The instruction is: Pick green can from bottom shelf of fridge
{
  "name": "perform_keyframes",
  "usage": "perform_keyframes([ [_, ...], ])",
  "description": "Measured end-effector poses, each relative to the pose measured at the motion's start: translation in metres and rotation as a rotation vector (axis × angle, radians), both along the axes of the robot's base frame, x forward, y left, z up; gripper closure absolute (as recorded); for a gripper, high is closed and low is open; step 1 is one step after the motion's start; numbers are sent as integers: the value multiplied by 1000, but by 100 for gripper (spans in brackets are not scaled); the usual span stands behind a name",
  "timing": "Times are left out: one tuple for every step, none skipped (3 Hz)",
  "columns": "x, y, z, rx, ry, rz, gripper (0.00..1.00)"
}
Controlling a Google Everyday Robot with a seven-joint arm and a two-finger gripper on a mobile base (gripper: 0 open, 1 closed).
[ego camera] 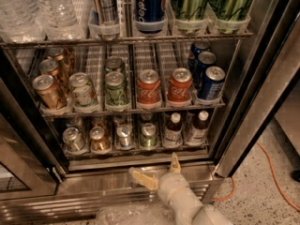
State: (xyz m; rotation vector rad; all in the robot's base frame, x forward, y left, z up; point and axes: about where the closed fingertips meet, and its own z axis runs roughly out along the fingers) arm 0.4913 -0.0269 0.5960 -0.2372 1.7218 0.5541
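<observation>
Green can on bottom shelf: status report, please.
Gripper open, low in front of fridge base panel. Green can upright on bottom shelf, ungripped. Silver can and brown bottle flank it closely.

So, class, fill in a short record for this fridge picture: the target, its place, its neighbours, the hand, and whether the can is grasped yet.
target: green can, upright, silver top showing
place: front row of the bottom shelf of the fridge, fourth lane from the view's left
neighbours: silvery can on the view's left, brown bottle on the view's right
hand state: hand open, below the shelf, in front of the steel base panel
grasped: no, not touching the can
</observation>
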Motion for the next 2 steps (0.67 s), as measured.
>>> perform_keyframes([
  [14, -12, -22, -58, 23, -74, 0],
  [15, -15, -24, -70, 20, -86, 0],
])
